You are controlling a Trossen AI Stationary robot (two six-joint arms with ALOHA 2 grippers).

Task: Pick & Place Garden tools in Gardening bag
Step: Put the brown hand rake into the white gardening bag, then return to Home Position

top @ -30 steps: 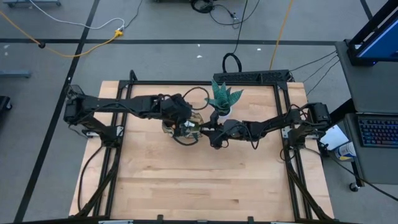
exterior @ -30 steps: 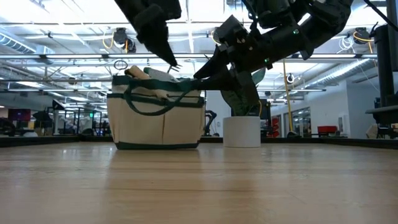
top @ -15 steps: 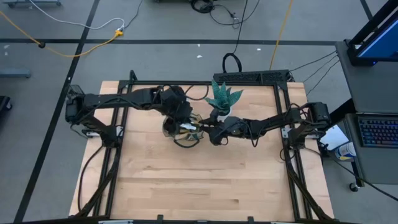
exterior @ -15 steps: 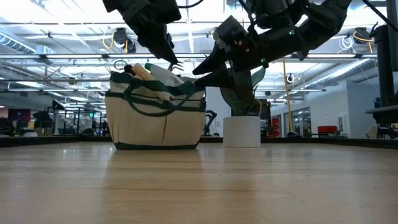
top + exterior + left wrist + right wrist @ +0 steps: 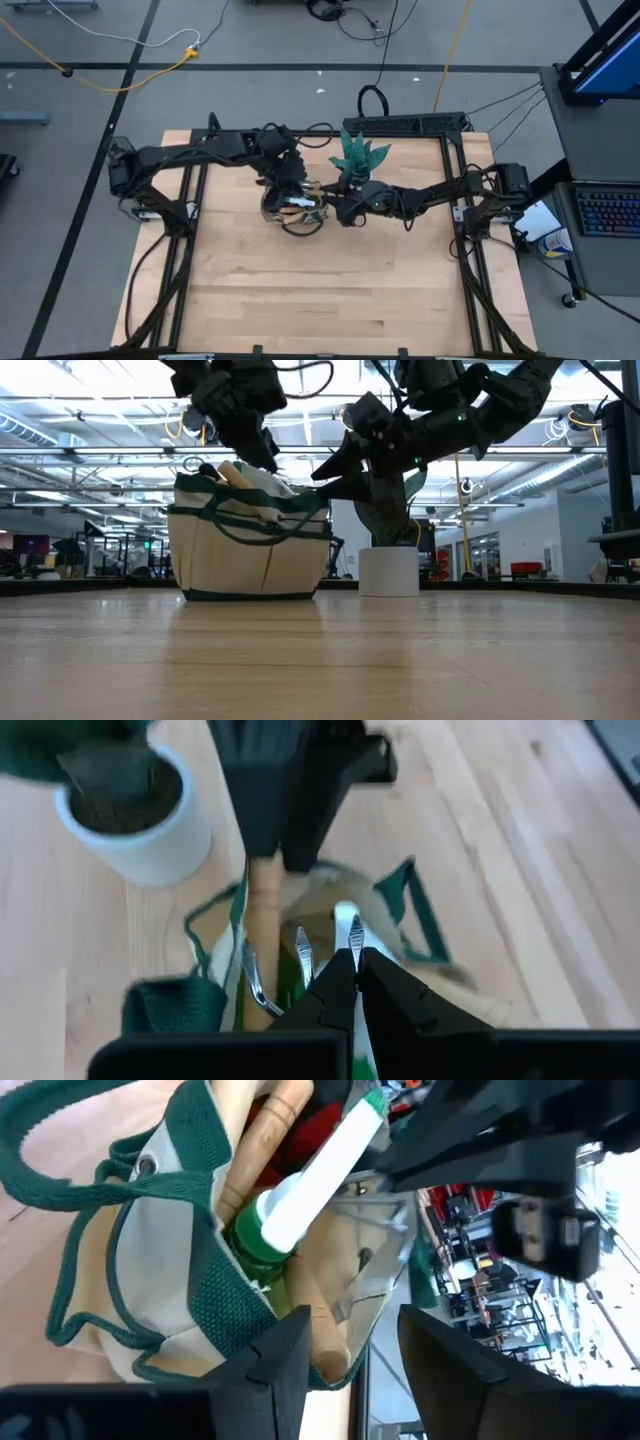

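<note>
Hovering over the gardening bag (image 5: 291,208), the left claw (image 5: 352,982) is pinched shut on a pronged garden tool. The bag sits mid-desk (image 5: 300,300) beside the white pot (image 5: 388,572), its garden tools (image 5: 300,1180) sticking out. The right claw (image 5: 350,1355) gapes empty at the rim; best back off without snagging the handles. Deeper contents stay hidden.

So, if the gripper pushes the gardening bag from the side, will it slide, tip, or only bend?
The gardening bag is fabric, and its rim sags in the right wrist view, so its wall would probably dent first. Its base looks broad and flat on the table, so tipping seems unlikely. Packed with tools, it would likely resist sliding.
</note>
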